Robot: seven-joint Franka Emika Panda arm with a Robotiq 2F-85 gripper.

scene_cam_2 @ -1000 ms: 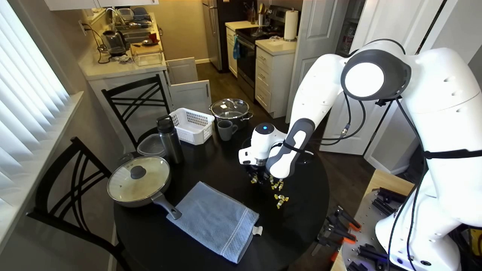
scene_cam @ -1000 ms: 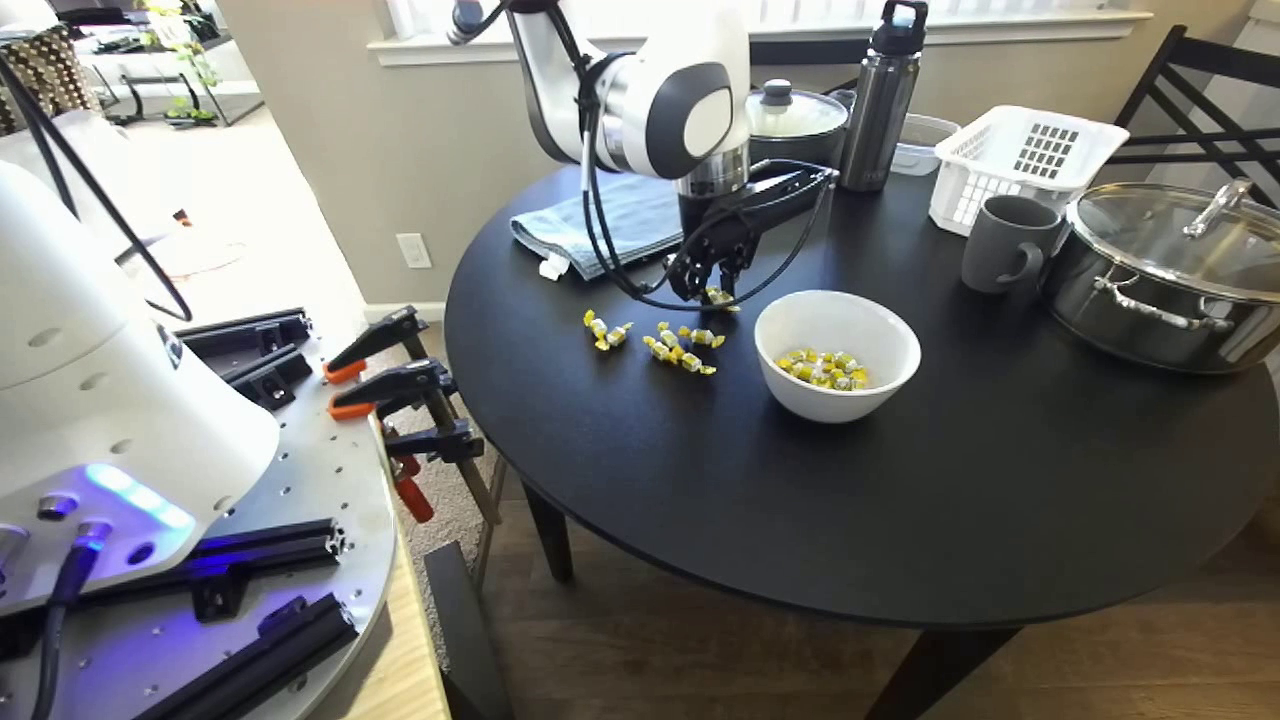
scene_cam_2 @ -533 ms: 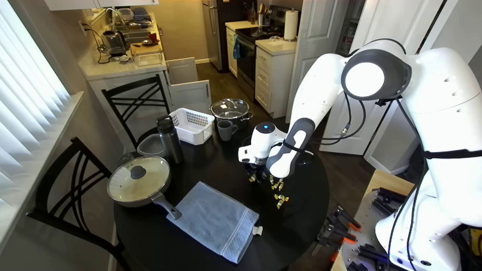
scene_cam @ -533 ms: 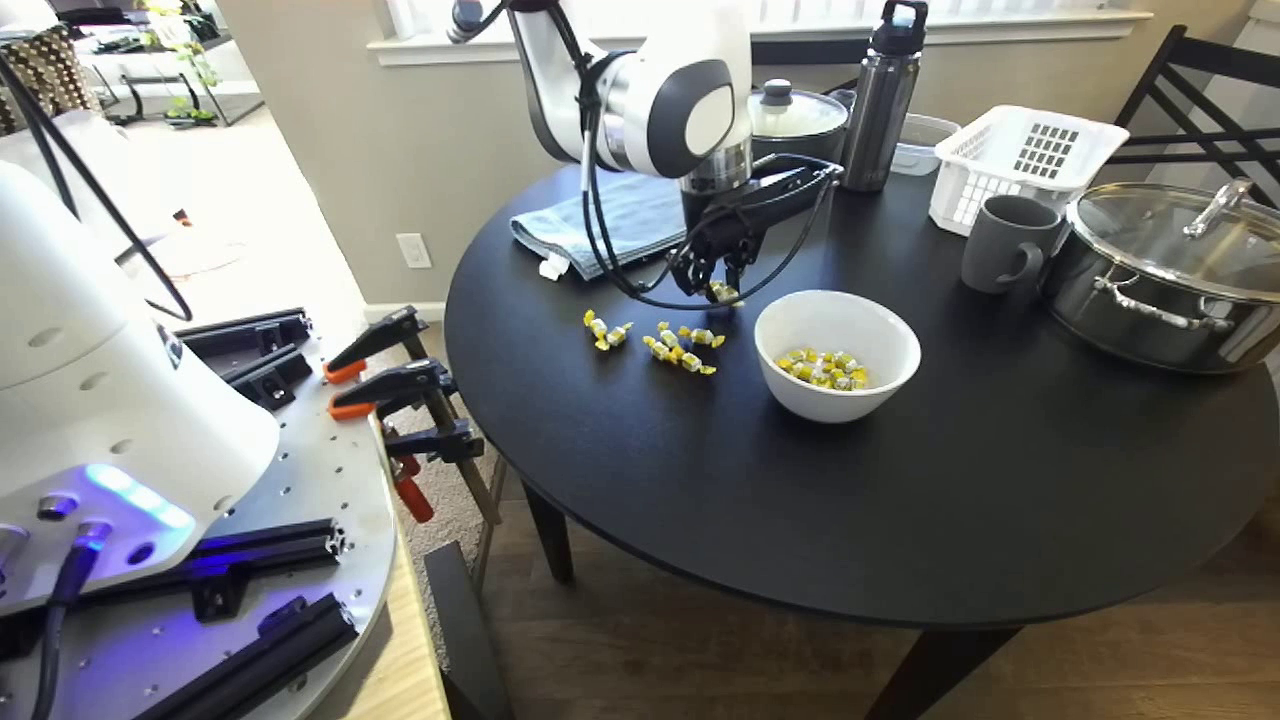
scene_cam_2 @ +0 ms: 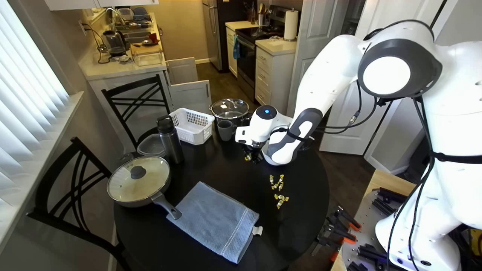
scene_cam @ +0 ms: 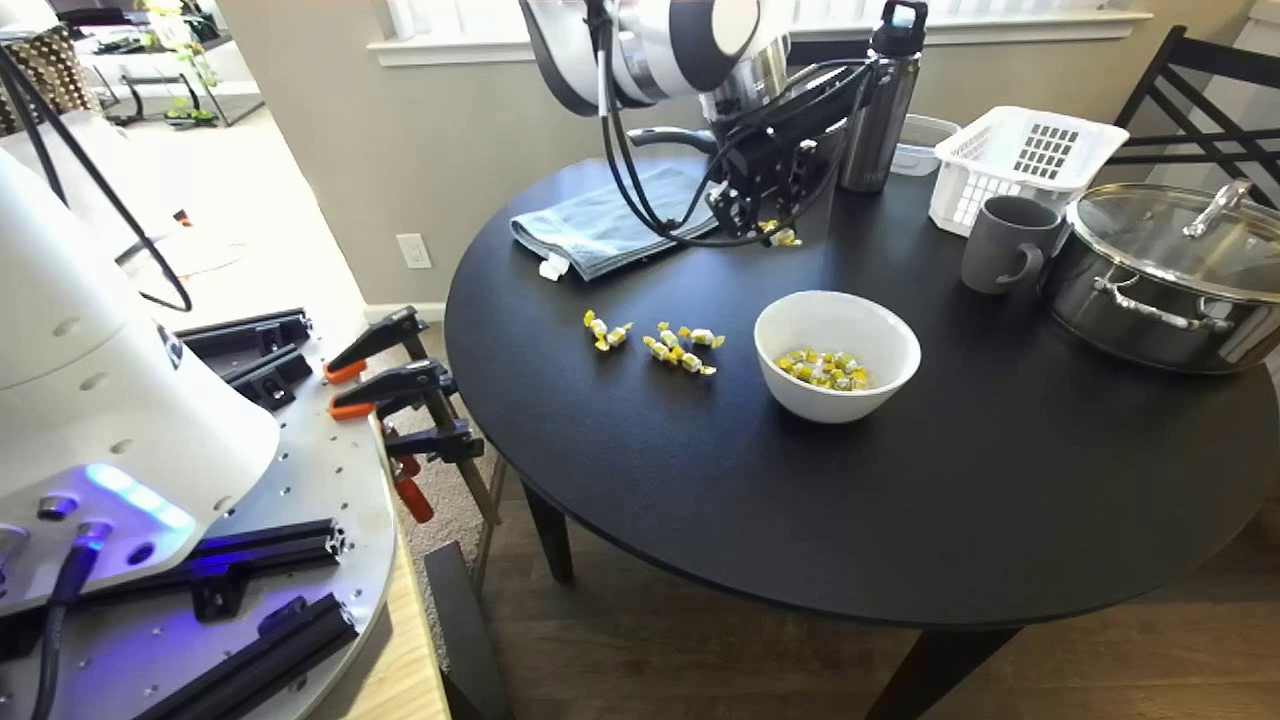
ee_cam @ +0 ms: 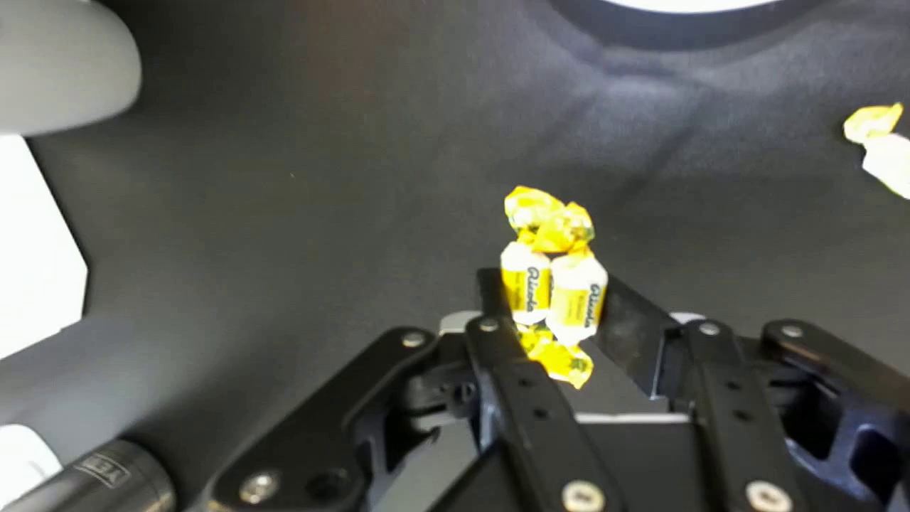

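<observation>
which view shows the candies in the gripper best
The wrist view: the candies in the gripper are close up there, with "Ricola" readable. Both exterior views show them only as small, partly hidden yellowish patches.

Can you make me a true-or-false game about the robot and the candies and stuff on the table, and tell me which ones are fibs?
1. The pincer is holding two wrapped candies. True.
2. The bowl is upside down. False: the white bowl stands upright, with more sweets inside.
3. The gray mug stands beside the big steel pot. True.
4. The towel is red. False: the folded towel is bluish.
5. Some loose candies lie on the black table. True.
</observation>
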